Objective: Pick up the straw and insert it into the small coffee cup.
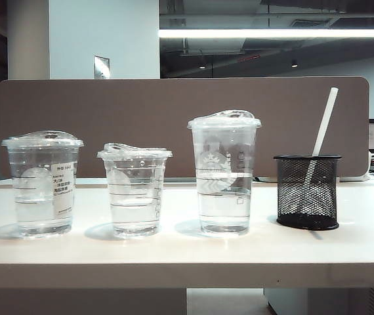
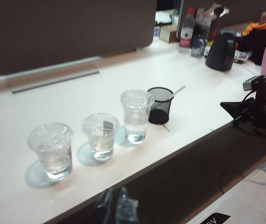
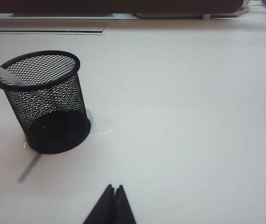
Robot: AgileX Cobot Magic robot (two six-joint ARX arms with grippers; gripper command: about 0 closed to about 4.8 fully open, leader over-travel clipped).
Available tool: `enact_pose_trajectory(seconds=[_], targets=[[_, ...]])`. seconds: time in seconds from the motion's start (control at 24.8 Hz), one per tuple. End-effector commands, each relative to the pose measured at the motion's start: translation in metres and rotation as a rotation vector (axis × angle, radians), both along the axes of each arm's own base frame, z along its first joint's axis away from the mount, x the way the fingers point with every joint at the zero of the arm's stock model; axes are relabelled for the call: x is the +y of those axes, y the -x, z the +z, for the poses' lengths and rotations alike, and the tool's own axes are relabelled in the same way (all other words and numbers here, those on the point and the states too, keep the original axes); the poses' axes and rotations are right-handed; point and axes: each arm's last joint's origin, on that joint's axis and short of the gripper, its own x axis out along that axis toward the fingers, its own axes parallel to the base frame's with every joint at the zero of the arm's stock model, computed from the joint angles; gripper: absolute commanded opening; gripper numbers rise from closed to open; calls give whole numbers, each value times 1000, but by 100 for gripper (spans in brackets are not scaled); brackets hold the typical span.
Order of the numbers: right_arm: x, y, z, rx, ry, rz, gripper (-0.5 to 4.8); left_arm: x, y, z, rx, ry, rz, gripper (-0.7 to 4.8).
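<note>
Long white straw (image 1: 323, 123) is leaning in black mesh holder (image 1: 307, 191), right of frame; short clear ringed cup (image 1: 134, 190) is standing center-left on white counter (image 1: 187, 252). Right gripper (image 3: 115, 189) is hovering low-center, fingers pressed together, empty. Left gripper (image 2: 116, 201) is blurred at bottom edge, finger state unclear.

A ceiling strip light (image 1: 275, 33) glows overexposed above a dim background. The white desk (image 1: 174, 252) is bright, with glare; cups cast soft shadows toward the left. The left wrist view is soft, slightly blurred.
</note>
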Motion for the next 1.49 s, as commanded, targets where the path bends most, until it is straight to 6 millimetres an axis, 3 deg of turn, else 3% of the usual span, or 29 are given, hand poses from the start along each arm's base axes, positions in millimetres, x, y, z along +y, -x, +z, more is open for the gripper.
enact_pose_trajectory(seconds=[0.04,0.36,0.48,0.65,0.73,0.77,0.85,1.17,1.21,1.29,1.37,1.49], targets=[[0,-1,-2,-4,4,1,-1,1,12,-7,-40,3,-5,18],[0,-1,-2,-4,4,1,-1,3,12,-8,-44,-10,57,18],[0,0,-2,-4,3,4,-1,5,-1,-14,6,-35,197,18],[0,-1,0,-18,-9,9,-1,1,-24,-20,45,-19,147,19],[1,0,10,-70,-158,-4,-1,-1,-31,-21,44,1,107,19],[1,3,27,-117,-251,2,-2,-1,-34,-21,41,2,103,18],[0,10,54,-184,-246,8,-4,-1,-34,-21,34,-9,116,18],[-8,51,202,-484,240,-202,-4,0,-34,-21,36,-14,154,18],[-8,49,243,-508,308,-231,-4,0,-34,-21,37,-14,154,19],[-6,29,295,-551,297,-200,-4,0,-34,-21,40,-15,154,18],[-2,11,322,-599,296,-96,-4,0,-34,-21,40,-15,154,18],[3,-33,354,-649,264,25,-4,0,-34,-21,40,-15,155,18]])
